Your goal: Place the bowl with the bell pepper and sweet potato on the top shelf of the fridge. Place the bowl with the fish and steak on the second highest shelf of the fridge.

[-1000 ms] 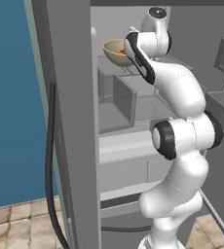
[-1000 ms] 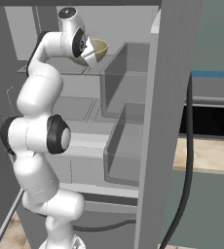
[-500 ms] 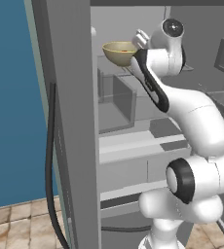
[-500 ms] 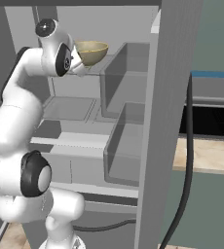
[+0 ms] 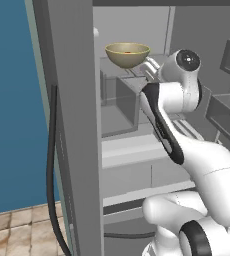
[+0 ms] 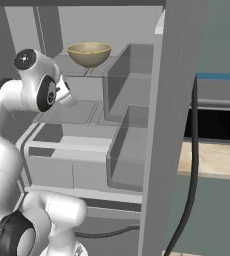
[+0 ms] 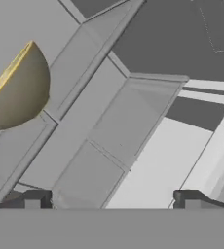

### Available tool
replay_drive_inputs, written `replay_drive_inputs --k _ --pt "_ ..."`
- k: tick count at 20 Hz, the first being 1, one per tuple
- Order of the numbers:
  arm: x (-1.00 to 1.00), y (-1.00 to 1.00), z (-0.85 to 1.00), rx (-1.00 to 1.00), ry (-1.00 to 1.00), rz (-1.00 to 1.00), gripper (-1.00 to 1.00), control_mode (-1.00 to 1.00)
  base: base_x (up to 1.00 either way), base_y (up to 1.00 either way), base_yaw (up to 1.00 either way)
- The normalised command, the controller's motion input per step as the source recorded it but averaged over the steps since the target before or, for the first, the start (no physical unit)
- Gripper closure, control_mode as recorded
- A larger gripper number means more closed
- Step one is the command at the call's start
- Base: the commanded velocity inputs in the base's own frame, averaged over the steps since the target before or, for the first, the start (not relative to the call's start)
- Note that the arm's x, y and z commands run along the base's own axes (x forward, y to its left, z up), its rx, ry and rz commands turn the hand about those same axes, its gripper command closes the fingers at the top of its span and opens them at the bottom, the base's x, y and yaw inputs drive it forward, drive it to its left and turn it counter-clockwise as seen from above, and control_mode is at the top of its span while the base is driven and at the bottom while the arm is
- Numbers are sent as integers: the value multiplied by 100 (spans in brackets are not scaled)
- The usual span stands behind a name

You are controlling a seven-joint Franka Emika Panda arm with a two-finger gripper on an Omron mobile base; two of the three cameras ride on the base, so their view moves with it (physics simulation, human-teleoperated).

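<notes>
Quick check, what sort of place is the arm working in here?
Most likely a home kitchen: an open fridge with grey shelves, a bowl on its top shelf, and a wooden counter beside it.

the white franka panda arm with dark joints (image 5: 197, 155) rises bent at the elbow, wrist tipped forward, its two-finger gripper (image 7: 111, 198) spread wide with nothing between its small dark fingertips (image 7: 36, 198).

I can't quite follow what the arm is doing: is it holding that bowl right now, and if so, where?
Nothing is held. The gripper is open with nothing between its fingertips, and the bowl sits apart on the fridge shelf.
</notes>
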Motion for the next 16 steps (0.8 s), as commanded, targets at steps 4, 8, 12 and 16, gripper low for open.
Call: replay_drive_inputs --k 4,8,12,16 --pt "-100 0 -43 0 41 0 -100 -100 0 0 0" --pt "-89 0 -36 -1 44 11 -100 -100 0 0 0" --pt "-5 2 -4 -4 19 6 -100 -100 0 0 0" --pt "-22 8 -5 -2 6 2 -100 -100 0 0 0"
